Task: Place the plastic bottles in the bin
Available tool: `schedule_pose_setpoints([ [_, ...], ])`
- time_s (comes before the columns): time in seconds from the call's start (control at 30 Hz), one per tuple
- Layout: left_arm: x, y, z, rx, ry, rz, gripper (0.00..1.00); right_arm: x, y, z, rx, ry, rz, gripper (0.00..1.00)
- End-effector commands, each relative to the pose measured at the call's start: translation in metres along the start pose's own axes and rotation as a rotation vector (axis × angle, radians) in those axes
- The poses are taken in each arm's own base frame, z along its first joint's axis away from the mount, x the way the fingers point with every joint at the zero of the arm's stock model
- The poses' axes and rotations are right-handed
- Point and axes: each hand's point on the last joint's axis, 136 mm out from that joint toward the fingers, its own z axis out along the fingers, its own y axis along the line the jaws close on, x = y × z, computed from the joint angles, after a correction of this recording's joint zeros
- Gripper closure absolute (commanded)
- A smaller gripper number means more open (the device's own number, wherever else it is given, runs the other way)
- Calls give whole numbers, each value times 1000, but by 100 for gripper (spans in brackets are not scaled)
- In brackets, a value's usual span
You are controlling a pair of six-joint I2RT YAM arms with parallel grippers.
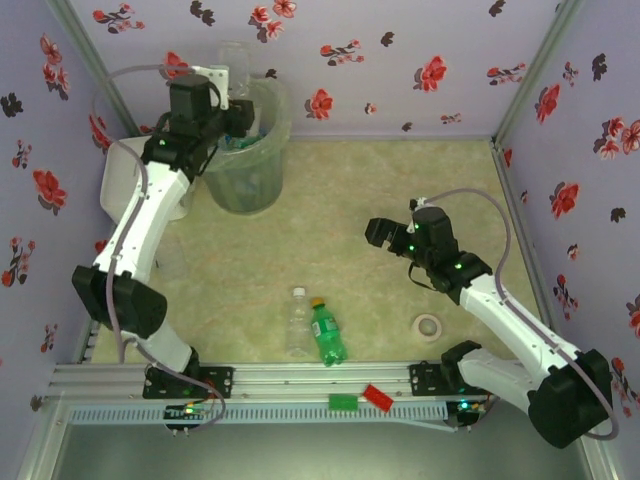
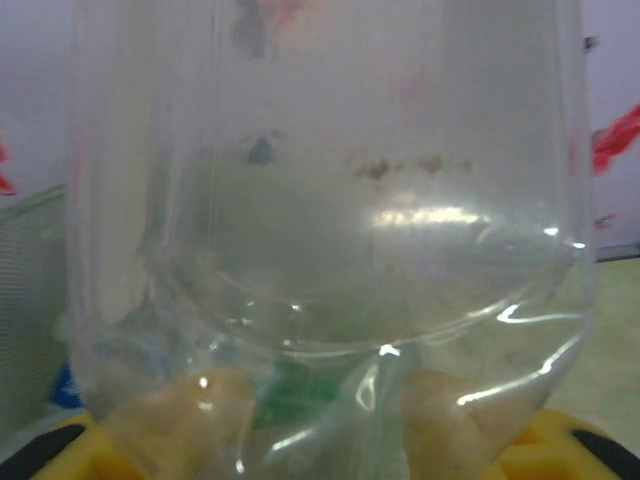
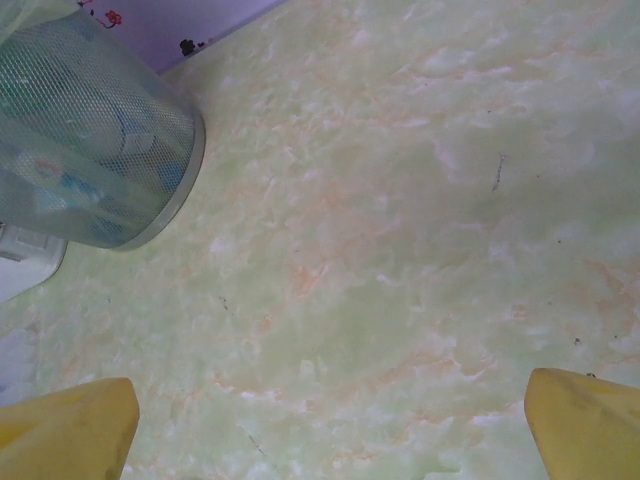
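Two bottles lie on the desk (image 1: 400,180) near its front edge: a clear bottle (image 1: 297,322) and, just beside it on the right, a green bottle (image 1: 326,333) with a yellow cap. One further see-through bottle (image 2: 330,200) is clamped in the left hand (image 2: 315,452), yellow fingers (image 2: 565,445) against its sides, raised at the rim of the bin (image 1: 250,170). Bin: far left corner of the desk, mesh wall, bag lining, seemingly several bottles inside, though the mesh blurs the count. Right hand (image 1: 376,233): jaws wide, holding nothing, over bare desk at mid-right. Tape roll (image 1: 430,326): on the desk, apart from the green bottle, to its right. White box (image 1: 118,170): left of the bin, partly behind the left arm.
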Motion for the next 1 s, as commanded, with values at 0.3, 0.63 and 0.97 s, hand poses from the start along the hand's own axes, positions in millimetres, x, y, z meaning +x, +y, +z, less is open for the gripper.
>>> schedule_pose_setpoints([
  [0.3,49,11,44,16,305,50,100,-6,-4,-8,40,-2,-48,0],
  [0.63,78,20,64,-81,420,61,83,-5,0,-14,16,0,-47,0],
  [0.97,21,6,9,-104,231,87,0,1,21,-1,-91,53,-38,0],
])
